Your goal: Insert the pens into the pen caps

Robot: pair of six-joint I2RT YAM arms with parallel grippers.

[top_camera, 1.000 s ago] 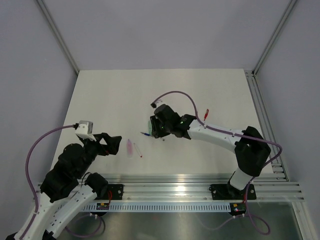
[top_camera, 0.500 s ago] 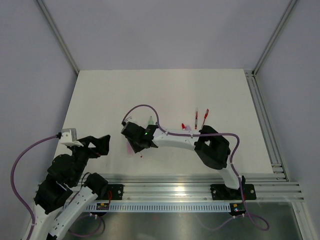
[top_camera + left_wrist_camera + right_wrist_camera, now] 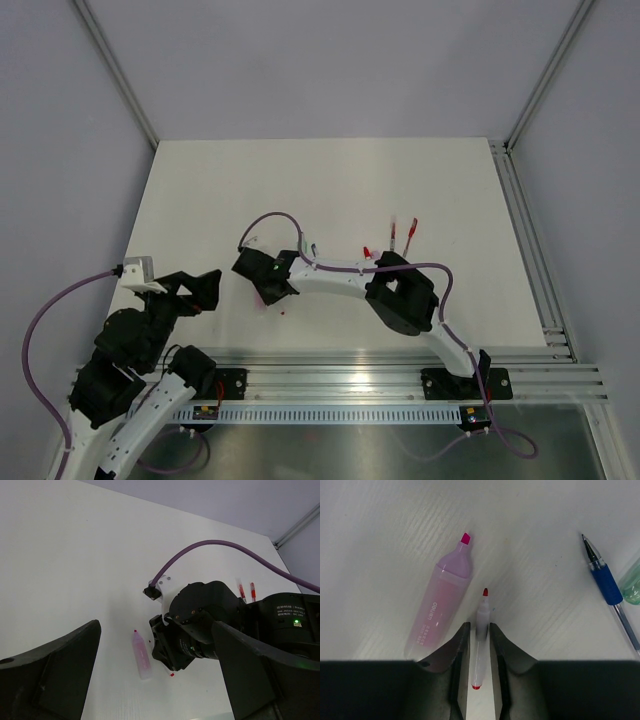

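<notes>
A slim pen (image 3: 482,611) with a clear body, a red tip and a red end lies on the table between the fingers of my right gripper (image 3: 479,626). The jaws stand open and narrow around it, with a sliver of gap on the left side. A fat pink highlighter pen (image 3: 440,610) lies just left of it, uncapped. A blue pen (image 3: 606,582) and a pale green highlighter (image 3: 632,582) lie to the right. In the top view my right gripper (image 3: 262,290) hangs over the pink pen (image 3: 260,300). My left gripper (image 3: 212,285) is open, empty and left of them.
Two red pens (image 3: 403,232) and a small red cap (image 3: 367,252) lie behind the right arm's forearm. In the left wrist view the pink highlighter (image 3: 141,655) lies just left of the right gripper (image 3: 167,647). The aluminium rail (image 3: 400,360) runs along the near edge.
My right arm has swung left from the blue pen to the pink and red pens, and its jaws have narrowed around the slim red pen. My left arm drew back slightly.
</notes>
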